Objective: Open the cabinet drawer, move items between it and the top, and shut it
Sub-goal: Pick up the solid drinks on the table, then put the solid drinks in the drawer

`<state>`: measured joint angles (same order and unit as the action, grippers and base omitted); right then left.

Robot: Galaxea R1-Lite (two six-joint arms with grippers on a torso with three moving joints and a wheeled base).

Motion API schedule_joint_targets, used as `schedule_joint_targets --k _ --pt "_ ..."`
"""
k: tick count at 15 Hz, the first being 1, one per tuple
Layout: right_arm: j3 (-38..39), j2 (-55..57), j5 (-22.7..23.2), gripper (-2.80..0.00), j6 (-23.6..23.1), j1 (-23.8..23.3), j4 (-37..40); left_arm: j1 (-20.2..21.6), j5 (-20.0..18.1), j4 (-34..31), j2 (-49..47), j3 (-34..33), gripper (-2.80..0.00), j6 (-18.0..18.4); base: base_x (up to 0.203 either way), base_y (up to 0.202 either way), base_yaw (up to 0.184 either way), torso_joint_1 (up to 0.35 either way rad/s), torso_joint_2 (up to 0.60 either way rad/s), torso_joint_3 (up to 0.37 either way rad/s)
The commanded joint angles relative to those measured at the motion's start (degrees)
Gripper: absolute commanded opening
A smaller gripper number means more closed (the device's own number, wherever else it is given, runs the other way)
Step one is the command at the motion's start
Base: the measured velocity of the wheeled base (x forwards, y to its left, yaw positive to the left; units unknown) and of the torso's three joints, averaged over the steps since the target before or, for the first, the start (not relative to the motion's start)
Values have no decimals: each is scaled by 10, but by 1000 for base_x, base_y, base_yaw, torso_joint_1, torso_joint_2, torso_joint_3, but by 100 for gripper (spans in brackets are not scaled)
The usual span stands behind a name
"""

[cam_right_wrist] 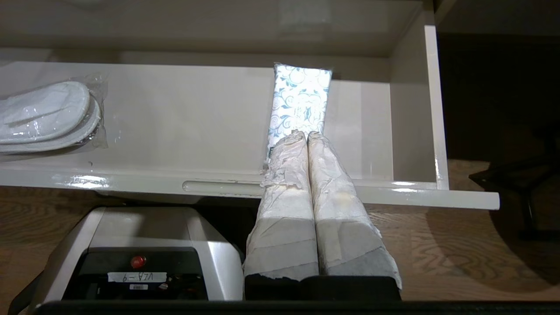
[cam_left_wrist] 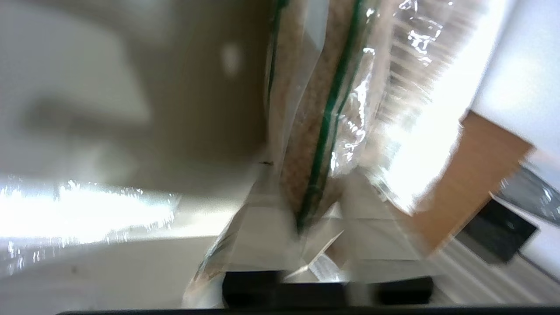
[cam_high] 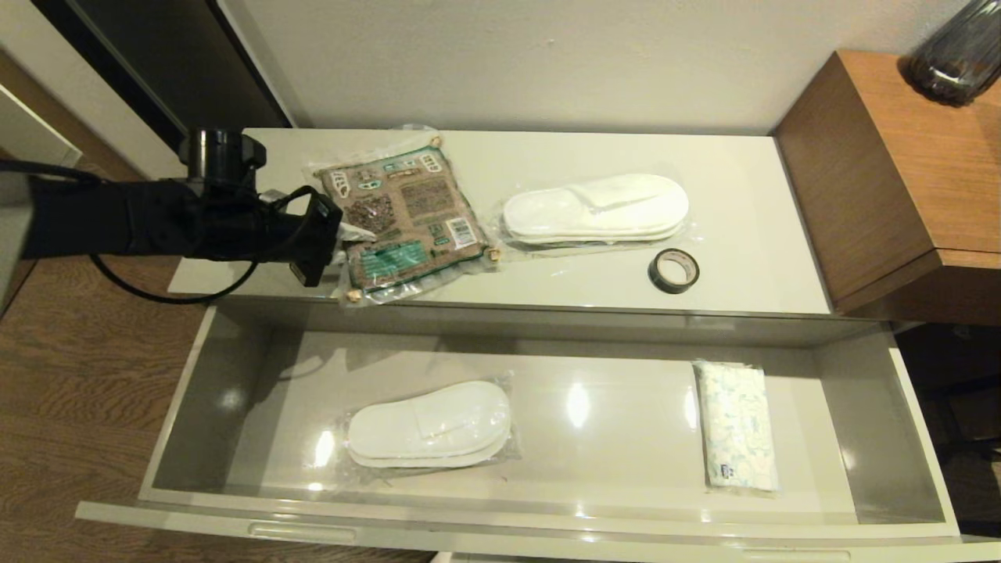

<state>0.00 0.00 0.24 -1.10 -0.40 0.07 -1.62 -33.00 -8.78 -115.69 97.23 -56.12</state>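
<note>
The cabinet drawer (cam_high: pixel 235 375) is pulled fully open below the top (cam_high: pixel 751 195). On the top lie the brown-and-green packet (cam_high: pixel 403 223), a wrapped slipper pair (cam_high: pixel 598 207) and the black tape roll (cam_high: pixel 673 270). A second slipper pair (cam_high: pixel 430 426) (cam_right_wrist: pixel 43 116) lies in the drawer's left half. My left gripper (cam_high: pixel 340 238) (cam_left_wrist: pixel 306 218) is at the packet's left edge, shut on the packet (cam_left_wrist: pixel 315 131), whose front corner overhangs the top's edge. My right gripper (cam_right_wrist: pixel 306 135) is shut and empty, hanging in front of the drawer's front rim (cam_right_wrist: pixel 393 192); the head view does not show it.
A blue-patterned white tissue pack (cam_high: pixel 735 426) (cam_right_wrist: pixel 301 94) lies in the drawer's right half. The higher brown wooden side unit (cam_high: pixel 899 172) with a dark vase (cam_high: pixel 954 51) stands on the right. My own base (cam_right_wrist: pixel 144 253) sits below the drawer front.
</note>
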Motion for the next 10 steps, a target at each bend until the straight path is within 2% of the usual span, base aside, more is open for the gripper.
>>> schedule_joint_targets --k 1,4,7,10 --pt "0 0 -1 -280 0 0 0 0 -12 0 126 -54 -280 1 0 0 0 0 0 0" --pt "0 1 -1 -280 0 0 0 -1 -33 -58 211 -72 -280 9 0 0 0 0 0 0" --pt "0 0 -1 -280 2 0 -1 -4 -46 -104 247 -73 -280 19 0 0 0 0 0 0" --pt "0 0 -1 -280 4 0 -1 -9 -55 -216 340 -62 -280 41 0 0 0 0 0 0"
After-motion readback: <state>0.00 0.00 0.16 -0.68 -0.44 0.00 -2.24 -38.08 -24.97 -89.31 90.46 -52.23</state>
